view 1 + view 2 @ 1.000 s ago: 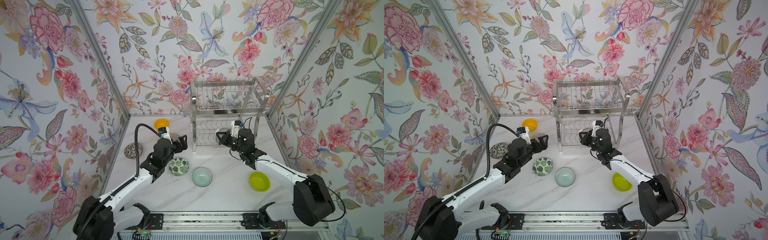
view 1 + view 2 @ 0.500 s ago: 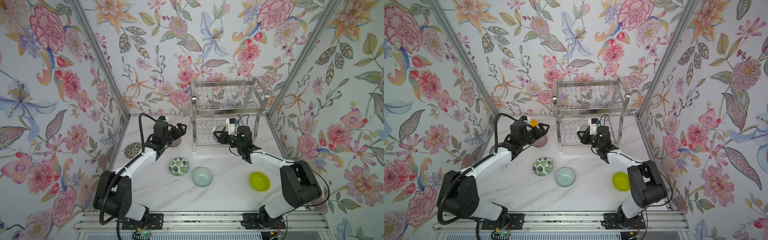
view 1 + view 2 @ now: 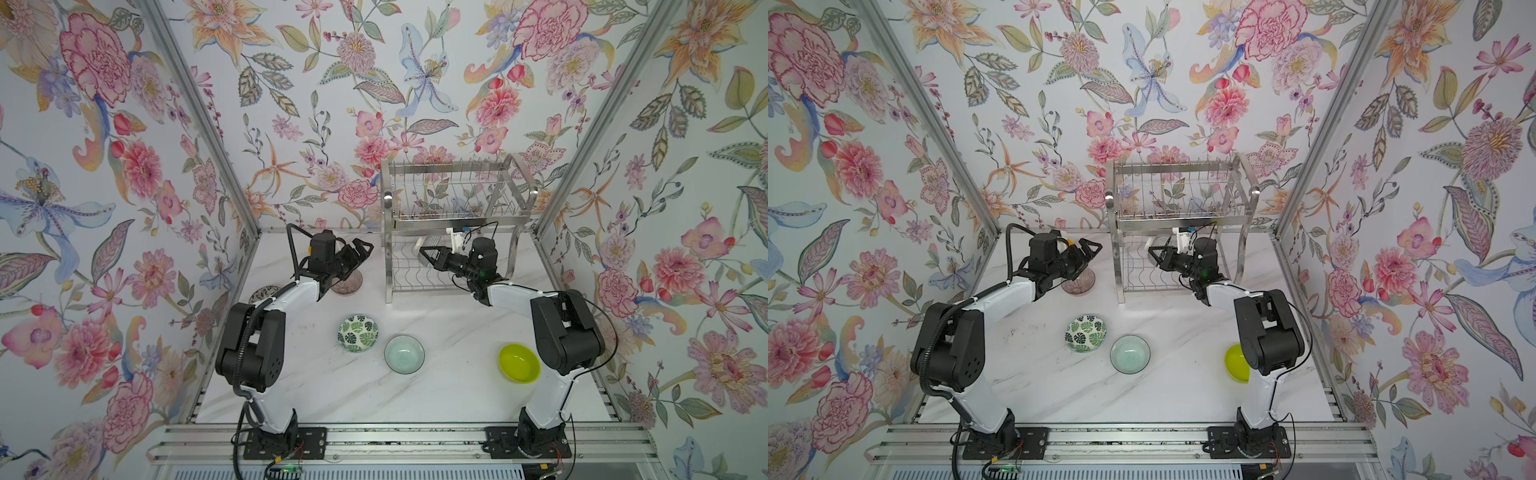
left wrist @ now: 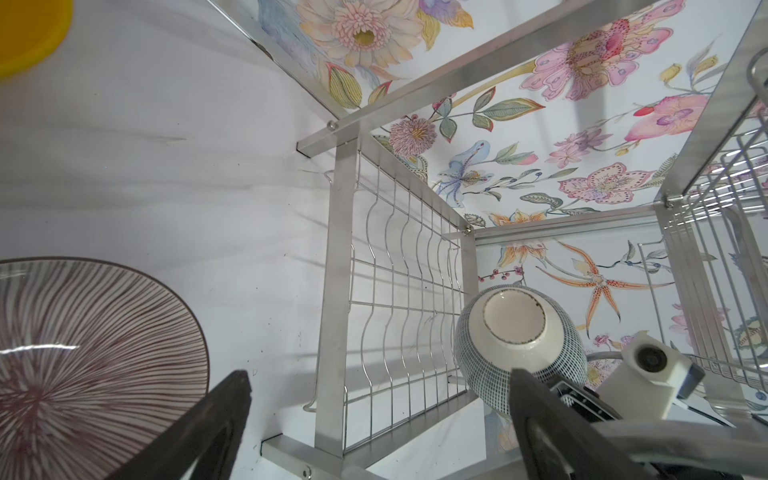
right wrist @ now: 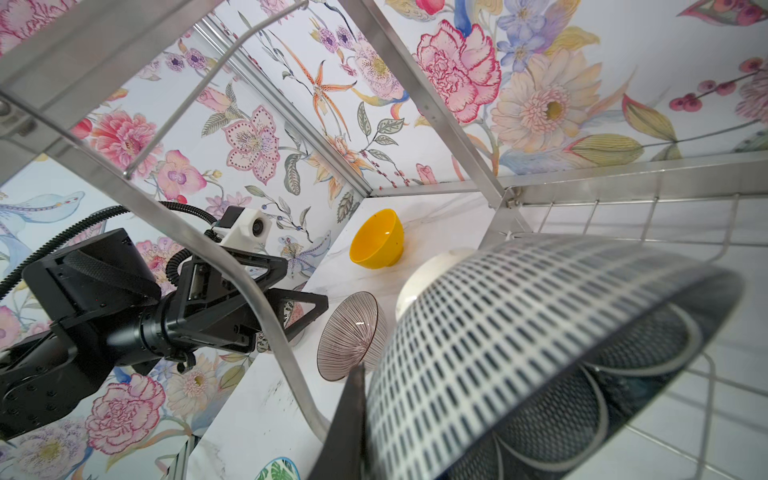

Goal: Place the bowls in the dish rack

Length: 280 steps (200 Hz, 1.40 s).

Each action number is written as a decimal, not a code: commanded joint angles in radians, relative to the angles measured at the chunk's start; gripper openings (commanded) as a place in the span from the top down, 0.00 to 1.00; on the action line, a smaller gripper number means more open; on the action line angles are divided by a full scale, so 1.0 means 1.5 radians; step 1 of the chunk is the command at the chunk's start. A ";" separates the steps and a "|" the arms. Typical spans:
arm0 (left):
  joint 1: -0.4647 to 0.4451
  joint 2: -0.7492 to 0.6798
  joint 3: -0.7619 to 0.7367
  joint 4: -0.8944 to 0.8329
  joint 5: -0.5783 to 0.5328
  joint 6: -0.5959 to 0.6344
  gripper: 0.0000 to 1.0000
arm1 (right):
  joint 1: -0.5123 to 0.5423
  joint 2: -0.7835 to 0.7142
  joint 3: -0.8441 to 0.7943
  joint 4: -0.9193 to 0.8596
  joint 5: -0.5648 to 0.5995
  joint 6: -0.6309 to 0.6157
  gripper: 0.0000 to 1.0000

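Loading stands at the insertion step, judged from the layout. The right gripper [image 3: 426,250] is clenched on the rim of the navy-patterned bowl [image 4: 515,332] and holds it on edge beneath the upper tier of the dish rack [image 3: 388,249], foot turned toward the left-arm side. This edge-on attitude presumably suits the waved wires of the lower tier, which accept a bowl standing rather than flat. Whether the bowl touches those wires cannot be told. The left gripper [image 3: 359,255] is fully released, jaws wide, grasping nothing. It hangs just outside the rack's front post on the left-arm side, above the pinkish ribbed bowl [image 3: 347,284], probably staged for the next pick while leaving the rack opening free. The leaf-print bowl [image 3: 358,333], pale green glass bowl [image 3: 404,354] and lime-green bowl [image 3: 519,363] stand upright well in front of the rack. The orange-yellow bowl [image 5: 376,239] sits beside the rack on the left-arm side, and the speckled bowl [image 3: 262,293] lies farther out that way. No bowl is seen resting in either tier.
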 commanded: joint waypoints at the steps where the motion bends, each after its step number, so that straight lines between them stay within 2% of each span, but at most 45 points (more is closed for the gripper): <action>1: 0.004 0.021 0.040 0.002 0.041 0.018 0.01 | -0.012 0.034 0.055 0.102 -0.059 0.041 1.00; 35: 0.006 0.039 0.019 0.055 0.077 0.003 0.01 | -0.017 0.115 0.124 0.130 -0.099 0.069 1.00; 60: 0.006 0.037 0.005 0.051 0.084 0.027 0.01 | -0.019 0.189 0.196 0.129 -0.144 0.092 1.00; 106: 0.008 0.033 0.003 0.057 0.092 0.025 0.01 | -0.019 0.263 0.326 0.015 -0.180 0.052 1.00; 151: 0.012 0.040 -0.004 0.058 0.092 0.016 0.01 | -0.018 0.345 0.449 -0.051 -0.217 0.055 1.00; 183: 0.013 0.044 -0.005 0.062 0.096 0.006 0.01 | -0.011 0.372 0.487 -0.071 -0.221 0.047 1.00; 227: 0.013 0.045 -0.006 0.061 0.095 0.002 0.01 | -0.001 0.397 0.553 -0.181 -0.233 -0.018 1.00; 280: 0.013 0.047 -0.007 0.059 0.094 0.001 0.01 | 0.006 0.457 0.660 -0.263 -0.256 -0.033 1.00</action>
